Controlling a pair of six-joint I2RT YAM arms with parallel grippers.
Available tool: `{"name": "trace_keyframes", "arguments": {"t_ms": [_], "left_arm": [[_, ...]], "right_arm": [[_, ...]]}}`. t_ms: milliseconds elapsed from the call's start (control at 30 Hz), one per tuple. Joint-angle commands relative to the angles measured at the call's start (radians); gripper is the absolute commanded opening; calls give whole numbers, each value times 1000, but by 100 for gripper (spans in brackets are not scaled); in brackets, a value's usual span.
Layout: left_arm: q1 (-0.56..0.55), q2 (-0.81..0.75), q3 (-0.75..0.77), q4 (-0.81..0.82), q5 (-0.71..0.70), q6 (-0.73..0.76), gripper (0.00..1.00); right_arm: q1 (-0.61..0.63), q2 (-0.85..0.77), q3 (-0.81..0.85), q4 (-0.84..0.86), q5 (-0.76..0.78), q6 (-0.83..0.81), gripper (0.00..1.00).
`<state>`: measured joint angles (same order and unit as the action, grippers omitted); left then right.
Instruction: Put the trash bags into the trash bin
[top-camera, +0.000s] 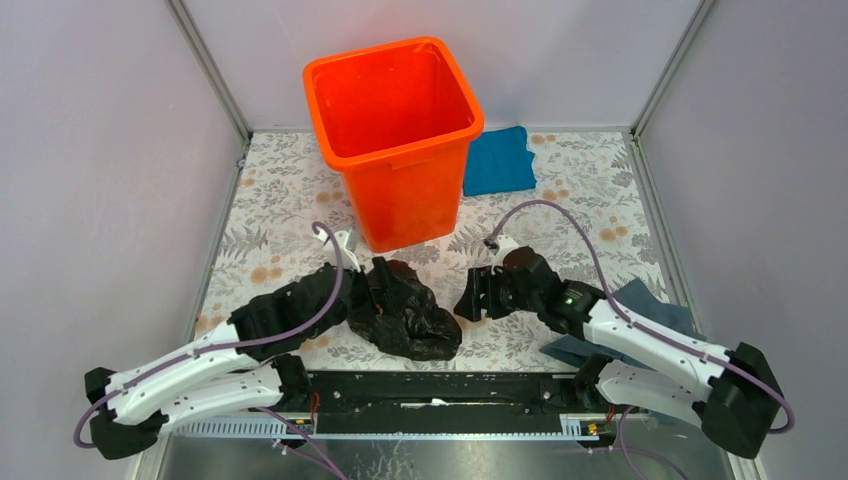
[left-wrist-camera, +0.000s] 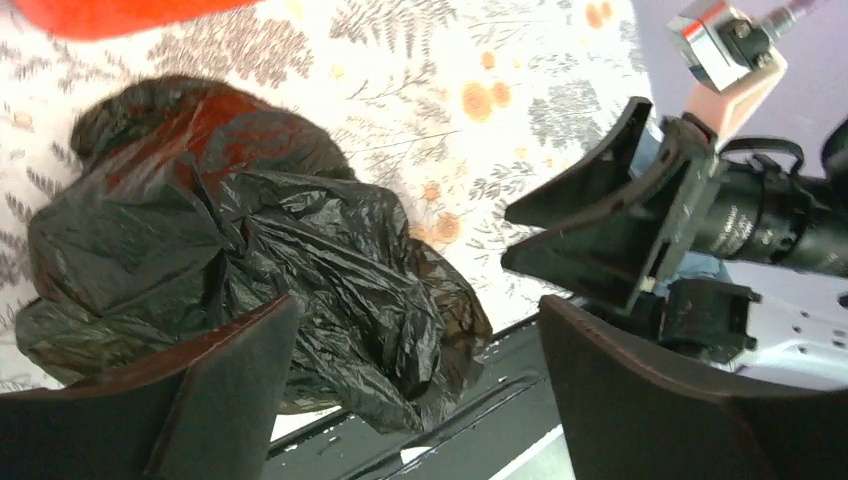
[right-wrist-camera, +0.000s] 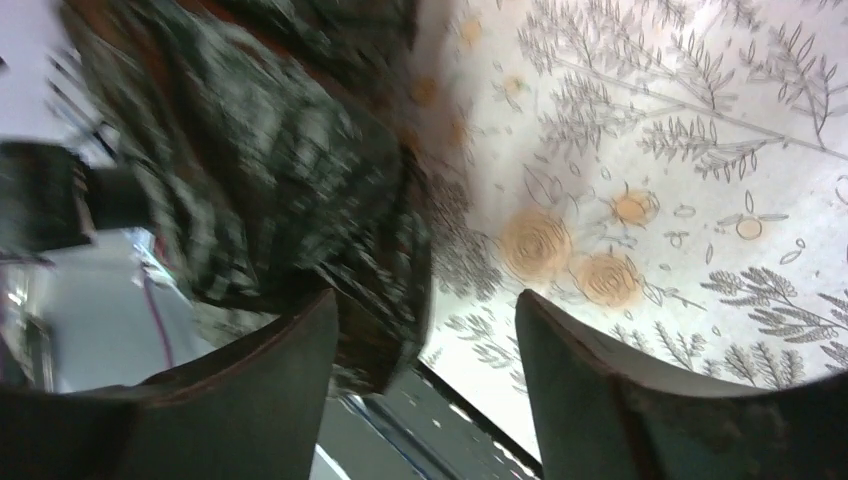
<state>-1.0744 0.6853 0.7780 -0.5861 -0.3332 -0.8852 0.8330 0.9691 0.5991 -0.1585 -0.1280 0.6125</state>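
The orange trash bin (top-camera: 395, 130) stands upright at the back of the table, and its wall edge (left-wrist-camera: 100, 12) shows in the left wrist view. The black trash bag (top-camera: 408, 312) lies crumpled on the table in front of it, between both arms. My left gripper (top-camera: 362, 288) is at the bag's left side, open; its wrist view shows the bag (left-wrist-camera: 250, 250) spread ahead of the wide-apart jaws (left-wrist-camera: 418, 310). My right gripper (top-camera: 472, 297) is just right of the bag, open (right-wrist-camera: 425, 300), with the blurred bag (right-wrist-camera: 270, 170) beside its left finger.
A bright blue cloth (top-camera: 498, 160) lies right of the bin at the back. A grey-blue cloth (top-camera: 645, 305) lies under the right arm. Grey walls close in the flowered table (top-camera: 590, 200) on three sides. A black rail (top-camera: 440, 385) runs along the near edge.
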Motion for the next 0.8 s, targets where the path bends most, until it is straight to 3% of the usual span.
{"name": "trace_keyframes", "arguments": {"t_ms": [0,133,233,367,433,600,700,767], "left_arm": [[2,62,-80,34,-60,-49,98],[3,154,-177,133,-91,-100,99],[3,210,-231,116,-162,-228,84],[4,156,-373,280,-93,-294,56],[5,91,-440,382,-49,-315,54],[8,-30,-513,521,13,-350,47],[8,-85,-444,448,16,-289,48],[8,-115,-360,345,3,-234,72]], "right_arm": [[-2,72,-6,-69,-135,-102,80],[-2,137,-71,105,-235,-1,88],[-3,169,-151,327,-296,121,91],[12,295,-248,713,-365,326,91],[43,379,-259,876,-400,406,83],[112,480,-242,1180,-428,528,47],[104,387,-227,1001,-373,438,24],[104,280,-166,709,-300,285,13]]}}
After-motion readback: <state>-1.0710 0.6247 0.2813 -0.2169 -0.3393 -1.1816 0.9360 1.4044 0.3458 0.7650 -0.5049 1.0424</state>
